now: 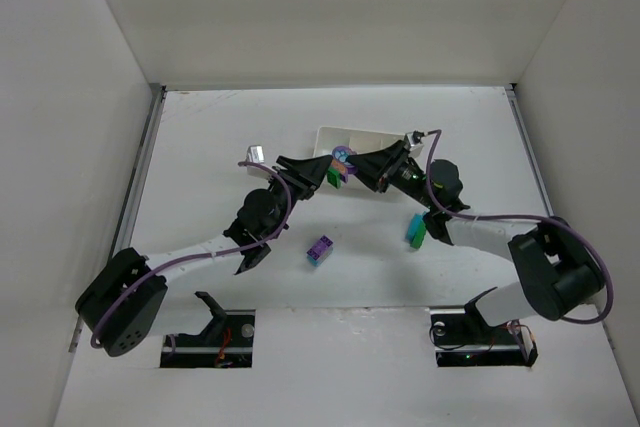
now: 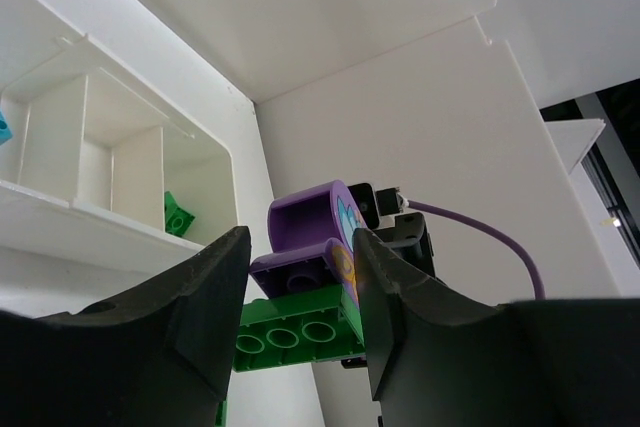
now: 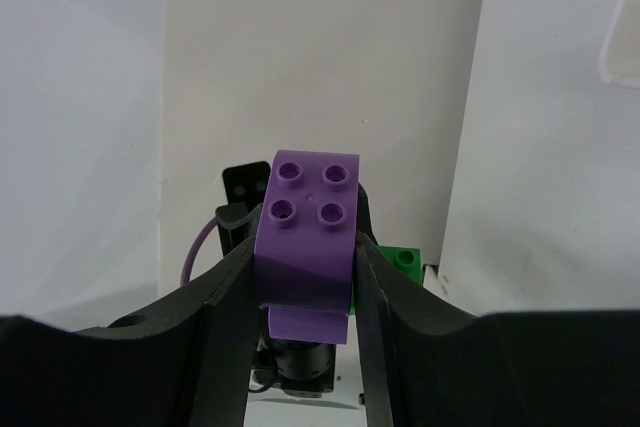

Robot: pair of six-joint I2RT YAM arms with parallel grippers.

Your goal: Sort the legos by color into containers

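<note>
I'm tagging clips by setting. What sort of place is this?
Most likely a robotics lab test cell: a left arm and a right arm mounted at the edge of a white table, plain white walls boxing it in, and toy bricks with a small tray as props.

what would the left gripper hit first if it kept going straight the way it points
The purple brick stacked on the green brick, sitting between the fingers of the left gripper; right behind it, as far as depth shows, is the right gripper, clamped on that purple brick.
</note>
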